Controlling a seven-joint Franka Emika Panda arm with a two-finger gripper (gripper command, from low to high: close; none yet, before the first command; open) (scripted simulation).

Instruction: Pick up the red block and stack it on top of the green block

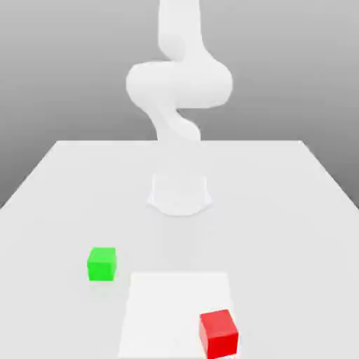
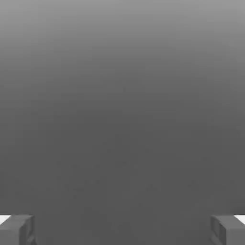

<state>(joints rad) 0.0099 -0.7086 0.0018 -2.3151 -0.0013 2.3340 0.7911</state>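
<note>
The red block [image 1: 218,332] rests on the table near the front, toward the exterior view's right, on a lighter square patch [image 1: 175,308]. The green block [image 1: 102,263] stands apart from it, further back and toward the exterior view's left. The white arm [image 1: 179,84] rises from its base [image 1: 179,193] at the table's middle and bends high above both blocks. In the hand view, my gripper [image 2: 122,229] is open, its two grey fingertips [image 2: 16,229] wide apart with nothing between them, facing plain grey background.
The white table [image 1: 280,210] stretches wide around the base. Its far edge runs behind the arm, and its sides slope toward the front corners.
</note>
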